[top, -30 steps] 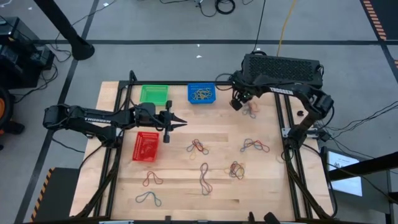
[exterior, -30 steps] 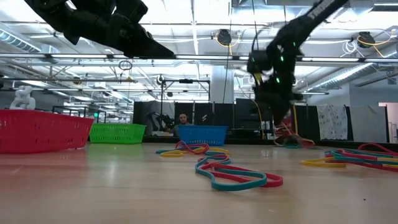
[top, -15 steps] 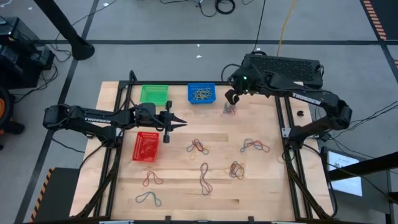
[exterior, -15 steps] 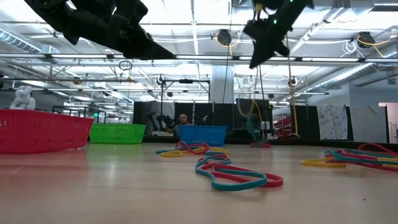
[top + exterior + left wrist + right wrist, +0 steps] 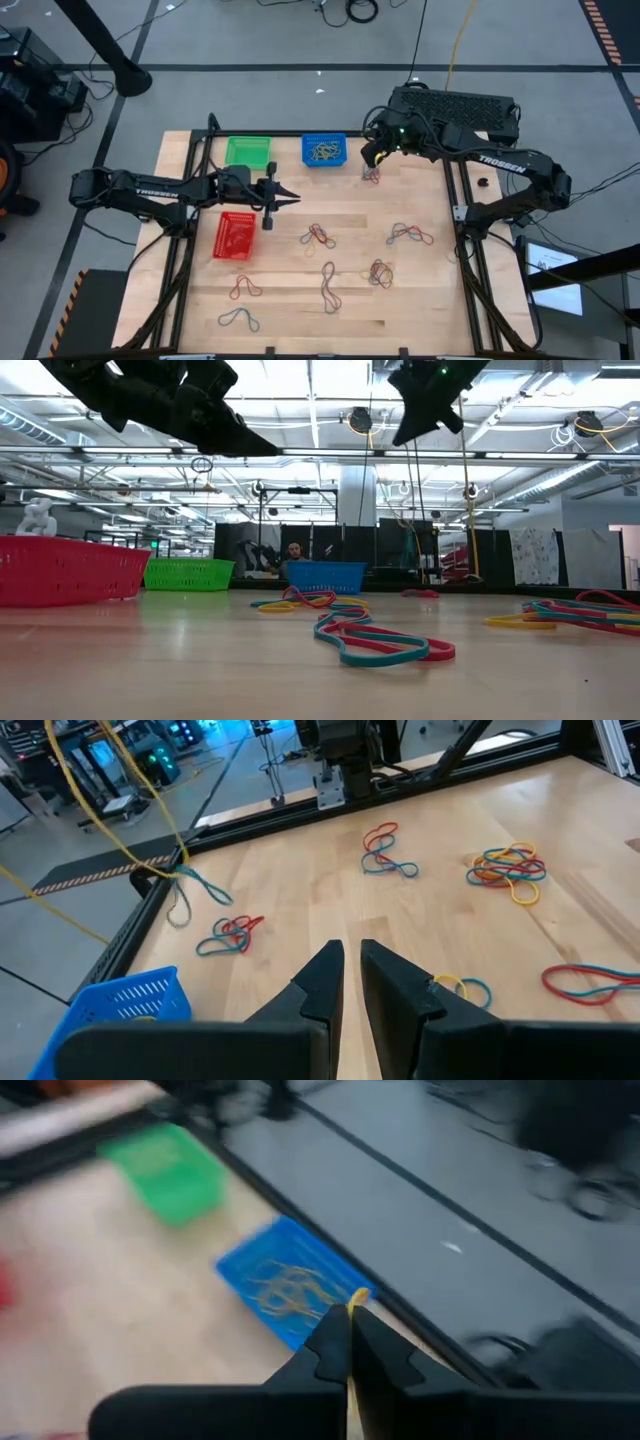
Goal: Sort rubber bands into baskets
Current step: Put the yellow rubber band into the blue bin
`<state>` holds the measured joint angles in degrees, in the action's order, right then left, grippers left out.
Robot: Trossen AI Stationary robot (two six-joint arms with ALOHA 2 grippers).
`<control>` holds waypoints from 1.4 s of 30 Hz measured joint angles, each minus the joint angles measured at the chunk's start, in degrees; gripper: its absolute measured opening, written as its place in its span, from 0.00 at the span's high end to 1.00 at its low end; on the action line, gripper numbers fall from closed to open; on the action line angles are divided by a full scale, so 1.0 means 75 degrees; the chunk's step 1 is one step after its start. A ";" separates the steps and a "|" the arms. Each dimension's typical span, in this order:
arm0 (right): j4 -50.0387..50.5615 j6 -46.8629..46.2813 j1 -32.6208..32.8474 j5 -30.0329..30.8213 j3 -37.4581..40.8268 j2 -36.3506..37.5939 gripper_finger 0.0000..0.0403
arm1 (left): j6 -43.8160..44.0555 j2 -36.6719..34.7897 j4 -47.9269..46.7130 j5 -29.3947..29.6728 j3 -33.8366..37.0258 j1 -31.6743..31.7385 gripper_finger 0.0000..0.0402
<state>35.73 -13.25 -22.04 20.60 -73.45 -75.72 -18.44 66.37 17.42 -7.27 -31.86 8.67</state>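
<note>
1. The left gripper (image 5: 288, 200) hovered above the table (image 5: 420, 300), just right of the red basket (image 5: 234, 237). Its fingers (image 5: 322, 982) stood a narrow slit apart, with nothing between them and touching nothing.
2. The red basket lay on the left part of the table; the green basket (image 5: 247, 151) sat at the far edge behind it, and the blue basket (image 5: 324, 150) stood just right of the green one, with a heap of yellow bands (image 5: 324, 153) inside.
3. The right gripper (image 5: 366, 157) hung in the air just right of the blue basket, its fingers (image 5: 335, 1342) pressed shut on a yellow rubber band (image 5: 356, 1297), whose tip peeped out between the fingertips.
4. A small bunch of bands (image 5: 372, 176) lay on the table right of the blue basket, far below the right gripper and apart from it.
5. Further loose bands lay well apart from both grippers, nearer the front than the blue basket: a red-and-blue tangle (image 5: 320, 236) at mid-table, a blue-and-red cluster (image 5: 411, 235) to its right, a mixed knot (image 5: 380, 272), a long loop (image 5: 328, 284), a red pair (image 5: 245, 288) and a blue-grey pair (image 5: 239, 319) near the front edge.
</note>
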 joint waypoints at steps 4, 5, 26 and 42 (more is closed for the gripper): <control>0.1423 -0.0931 0.0013 0.1113 0.0033 -0.0220 1.00 | 0.0000 0.0000 -0.0012 -0.0002 0.0000 0.0000 0.88; 0.1710 -0.1126 -0.0028 0.1045 0.0124 -0.0333 1.00 | 0.0000 0.0000 -0.0012 -0.0003 0.0000 -0.0001 0.88; 0.0498 -0.1023 0.0789 -0.3189 0.1183 -0.1353 1.00 | 0.0009 0.0000 0.0010 0.0000 0.0000 0.0000 0.88; 0.1675 -0.3085 0.1247 0.1682 0.1762 0.0708 1.00 | 0.0006 0.0000 -0.0062 0.0000 0.0000 -0.0009 0.88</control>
<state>48.30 -36.39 -12.68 33.22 -60.23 -70.41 -18.39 66.37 16.95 -7.27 -31.86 8.60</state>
